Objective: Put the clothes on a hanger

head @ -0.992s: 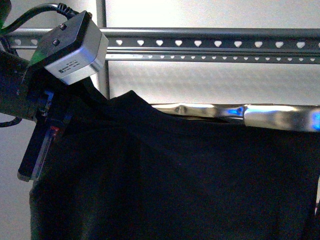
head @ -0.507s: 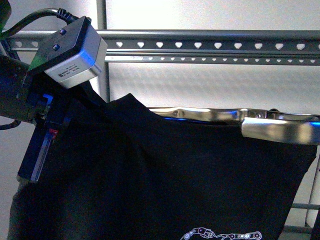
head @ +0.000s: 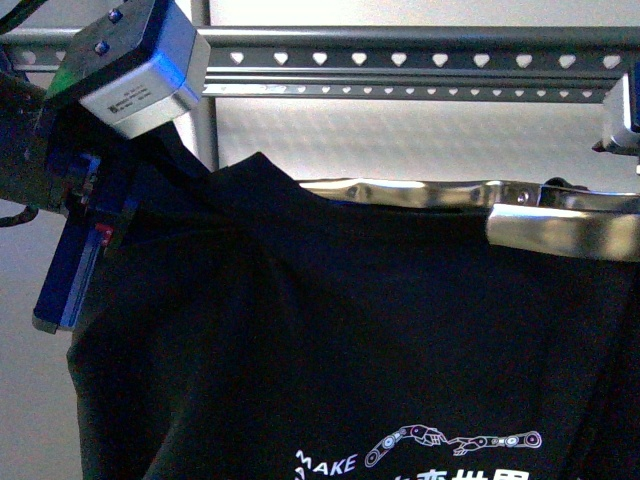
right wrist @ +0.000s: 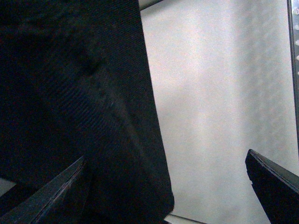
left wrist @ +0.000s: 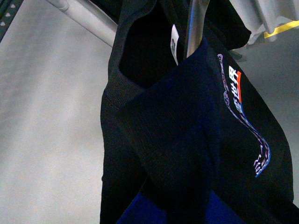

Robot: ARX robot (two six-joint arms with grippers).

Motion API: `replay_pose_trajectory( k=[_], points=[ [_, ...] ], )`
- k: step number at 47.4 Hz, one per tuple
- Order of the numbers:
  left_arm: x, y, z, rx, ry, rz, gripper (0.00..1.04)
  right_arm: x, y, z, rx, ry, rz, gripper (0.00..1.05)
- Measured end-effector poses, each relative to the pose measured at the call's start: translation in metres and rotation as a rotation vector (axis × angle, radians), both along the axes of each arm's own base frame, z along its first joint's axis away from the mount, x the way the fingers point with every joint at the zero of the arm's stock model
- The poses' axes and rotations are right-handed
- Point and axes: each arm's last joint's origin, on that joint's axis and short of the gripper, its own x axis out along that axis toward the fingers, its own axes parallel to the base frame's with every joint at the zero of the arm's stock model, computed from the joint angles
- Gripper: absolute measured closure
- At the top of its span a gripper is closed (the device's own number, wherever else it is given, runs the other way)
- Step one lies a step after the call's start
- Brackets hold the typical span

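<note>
- The black T-shirt (head: 340,340) hangs on a chrome coat hanger (head: 440,192), whose shiny arm shows bare above the cloth on the right-hand side of the front view.
- The white and purple print (head: 440,455) with "MAKE" sits low on the chest, at the lower edge of that view.
- Behind and above the T-shirt runs the grey rack (head: 420,60), its rails punched with heart-shaped holes; the shirt's top edge lies below the rails and apart from them.
- The left fingers (head: 68,270) stand at the shirt's shoulder. The cloth rises in a fold towards them and covers their tips, so I cannot tell whether they are clamped on it.
- From the left wrist, the neck opening with its white label (left wrist: 174,44) and the coat hanger's rod are seen, the cloth lying over a blue part at the near edge.
- The right fingers (right wrist: 275,184) are spread wide apart. The shirt's edge hangs beside one finger, reaching partway into the gap; the other finger stands clear against the pale wall (right wrist: 210,93).
</note>
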Motion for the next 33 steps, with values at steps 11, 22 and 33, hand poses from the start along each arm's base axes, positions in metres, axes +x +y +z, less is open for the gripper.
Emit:
replay_pose_trajectory(
  k=[11,22,33],
  points=[
    [0.0,0.001,0.0,0.006,-0.001,0.012,1.01,0.036,0.021,-0.004,0.089,-0.013,-0.032,0.4],
    [0.001,0.001,0.0,0.012,-0.002,0.022,1.01,0.044,0.027,-0.016,0.137,0.014,-0.041,0.73],
    [0.0,0.001,0.0,0.006,0.001,0.015,0.94,0.029,0.016,-0.037,0.177,0.084,-0.012,1.01]
  ],
)
